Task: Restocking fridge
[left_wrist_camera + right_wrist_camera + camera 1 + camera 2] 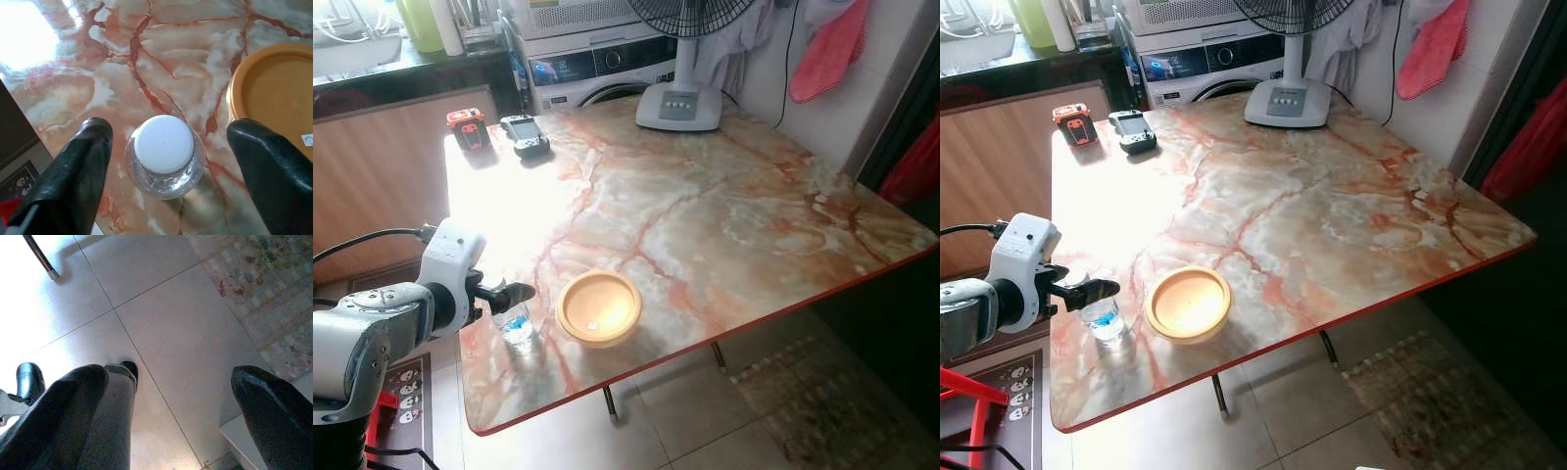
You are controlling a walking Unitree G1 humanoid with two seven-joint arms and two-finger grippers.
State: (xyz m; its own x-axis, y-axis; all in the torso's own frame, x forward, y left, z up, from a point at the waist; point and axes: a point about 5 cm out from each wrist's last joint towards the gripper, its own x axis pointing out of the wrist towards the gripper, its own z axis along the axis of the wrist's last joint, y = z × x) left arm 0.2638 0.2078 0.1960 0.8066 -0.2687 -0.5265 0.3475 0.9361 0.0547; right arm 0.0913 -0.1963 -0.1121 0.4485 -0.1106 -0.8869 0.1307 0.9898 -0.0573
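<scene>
The water bottle (165, 155) stands upright on the marble table (724, 225), near its edge, beside the yellow bowl (598, 307). The left gripper (166, 161) straddles its cap, fingers spread, not touching. The gripper partly hides the bottle body.

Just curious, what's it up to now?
Left tool open, straddling water bottle from above. Right tool open, idle over floor. Yellow bowl close beside bottle.

The left end effector (514, 292) hides the top of the water bottle (518, 328). The fan (680, 59) is cut off at the upper edge. The label inside the yellow bowl (598, 307) is too small to read.
</scene>
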